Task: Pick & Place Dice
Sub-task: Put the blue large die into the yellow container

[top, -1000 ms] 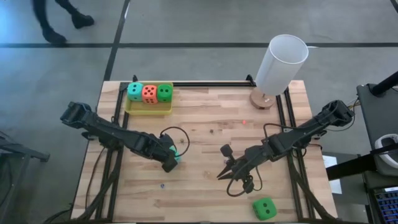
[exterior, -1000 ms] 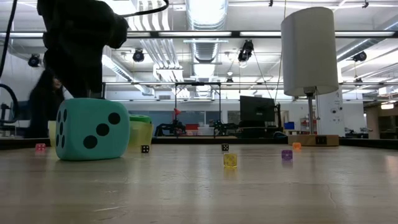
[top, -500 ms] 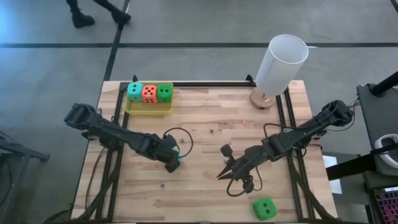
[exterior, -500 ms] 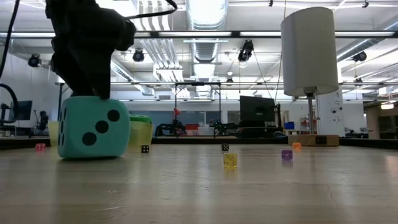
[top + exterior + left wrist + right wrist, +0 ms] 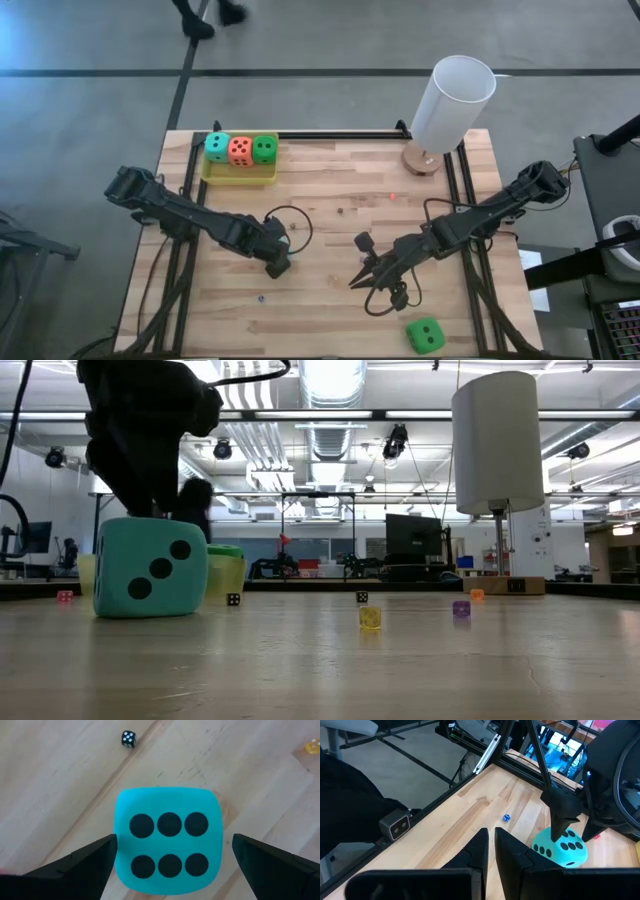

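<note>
**Left claw poised over the teal die, grip not yet made**

You have the left gripper [image 5: 170, 865] spread wide and set directly above the teal die [image 5: 167, 837] on the wooden table [image 5: 330, 200]. Its two fingers [image 5: 75, 865] stand on either side of the cube with a gap showing on only one flank, six-pip face up between them. From the low view the arm looks to be down close to the die's top, though you cannot be sure from there whether anything touches.

The step in hand is the pick of this die. Your next move, as I judge it, is to lower a little further so the fingers bracket the sides, then close squarely on the soft cube and carry it to the yellow tray [image 5: 240, 175] at the far left corner, where a teal, an orange-red and a green die already sit in a row.

The right gripper [image 5: 355, 282] waits near the table's middle, fingers pressed together, holding nothing. One green die [image 5: 424, 334] remains by the near edge.
</note>
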